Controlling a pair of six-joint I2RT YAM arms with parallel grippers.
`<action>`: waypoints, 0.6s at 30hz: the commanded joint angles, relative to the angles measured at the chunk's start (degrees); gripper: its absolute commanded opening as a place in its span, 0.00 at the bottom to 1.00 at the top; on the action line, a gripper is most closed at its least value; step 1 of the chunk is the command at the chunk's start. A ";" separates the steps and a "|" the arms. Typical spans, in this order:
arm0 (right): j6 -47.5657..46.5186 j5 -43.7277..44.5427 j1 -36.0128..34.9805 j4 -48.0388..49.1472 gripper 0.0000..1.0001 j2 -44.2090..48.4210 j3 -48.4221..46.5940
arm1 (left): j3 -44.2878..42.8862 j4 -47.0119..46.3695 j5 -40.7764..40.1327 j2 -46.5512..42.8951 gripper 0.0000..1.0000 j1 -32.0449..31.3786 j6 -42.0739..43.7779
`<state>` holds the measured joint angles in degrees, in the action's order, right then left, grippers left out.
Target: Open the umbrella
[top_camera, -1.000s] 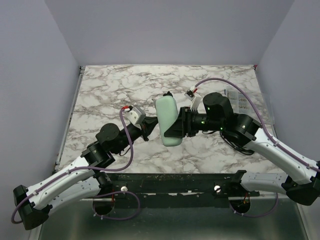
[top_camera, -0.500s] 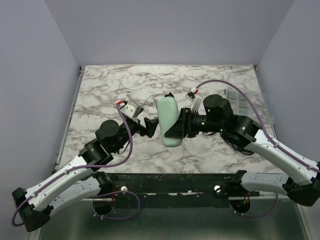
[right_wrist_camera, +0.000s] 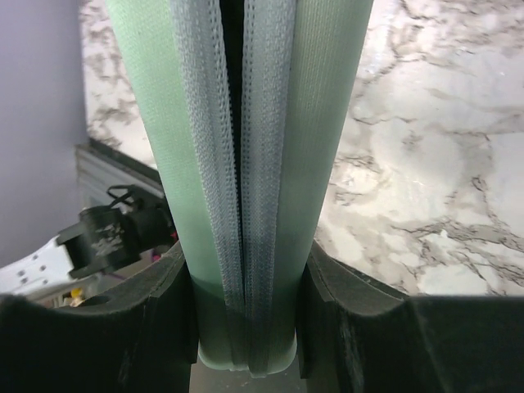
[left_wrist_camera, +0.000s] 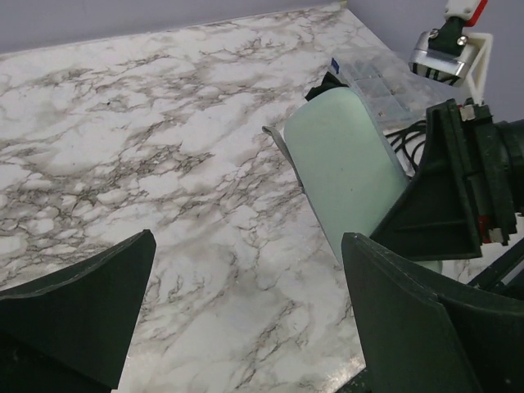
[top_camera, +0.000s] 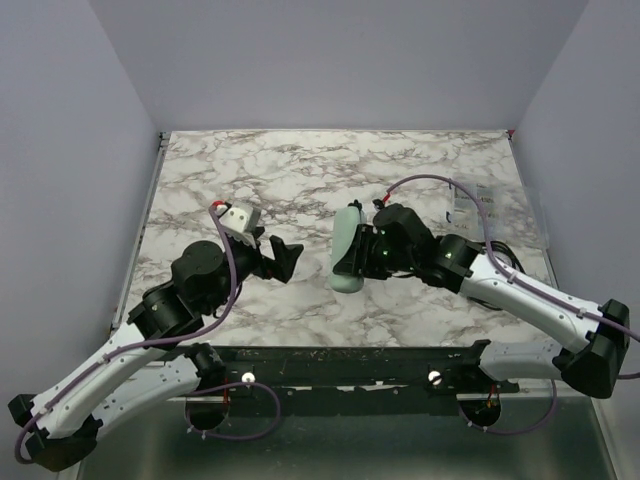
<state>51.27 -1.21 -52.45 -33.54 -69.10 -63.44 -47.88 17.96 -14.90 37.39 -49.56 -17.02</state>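
A pale mint-green clamshell case (top_camera: 347, 250) is clamped between the fingers of my right gripper (top_camera: 352, 262) over the middle of the marble table (top_camera: 250, 180). In the right wrist view the case (right_wrist_camera: 327, 123) stands edge-on, with a dark slit between its grey zipper tapes (right_wrist_camera: 213, 123). The right gripper (right_wrist_camera: 246, 270) is shut on its lower end. My left gripper (top_camera: 285, 258) hangs open a short way left of the case, touching nothing. In the left wrist view the left gripper (left_wrist_camera: 248, 237) frames bare marble, with the case (left_wrist_camera: 348, 164) ahead to the right. The umbrella is hidden.
A small dark piece (left_wrist_camera: 327, 82) pokes out at the case's far end; I cannot tell what it is. A clear plastic compartment box and coiled black cable (left_wrist_camera: 401, 139) lie at the right. The table's metal front rail (top_camera: 350, 360) runs along the near edge.
My left gripper has opened and drawn back to the left. The right arm has turned the case more edge-on and shifted it slightly right.
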 commanded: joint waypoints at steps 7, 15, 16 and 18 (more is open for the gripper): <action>2.46 8.28 -0.22 6.66 0.01 -6.13 1.35 | 0.63 14.02 5.57 -9.01 0.99 0.25 -5.48; -1.63 11.02 -0.21 4.63 0.01 -18.69 -5.97 | 0.86 27.17 10.01 -10.78 0.99 0.24 -9.83; -2.06 11.13 -0.14 4.35 0.01 -20.04 -7.06 | 1.27 28.00 10.81 -11.30 0.99 0.23 -10.04; -2.88 10.86 0.00 4.27 0.01 -22.69 -8.70 | 2.21 29.43 9.54 -12.68 0.99 0.17 -12.50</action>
<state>51.00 6.72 -52.45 -30.83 -88.66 -66.63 -47.18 40.64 -8.10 27.46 -49.56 -25.04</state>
